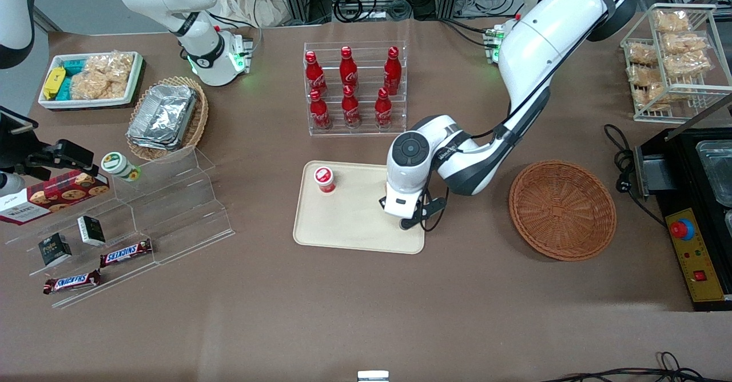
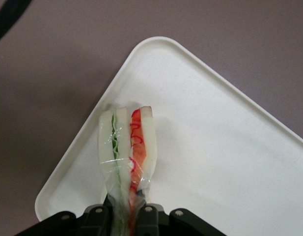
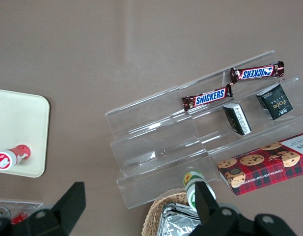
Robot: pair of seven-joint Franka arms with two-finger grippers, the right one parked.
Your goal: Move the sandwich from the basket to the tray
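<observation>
Claw [image 2: 126, 216] clamped on sandwich [image 2: 127, 147], held above a corner of the tray [image 2: 215, 162]; basket [image 1: 562, 209] empty. Placing step. Next: lower, release inside rim.

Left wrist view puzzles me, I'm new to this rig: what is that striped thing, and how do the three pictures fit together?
That striped thing is the sandwich, white bread with red and green filling, wrapped in clear film and held in the claw of the working arm. That camera rides on the arm's wrist and looks down past the claw at the tray.

The front view faces both white robot arms. There the working arm reaches over the tray, its claw above the tray's end nearer the basket, which is empty. A small white-capped cup stands on the tray.

The third camera sits on the parked arm and shows a clear stepped shelf with snacks.
</observation>
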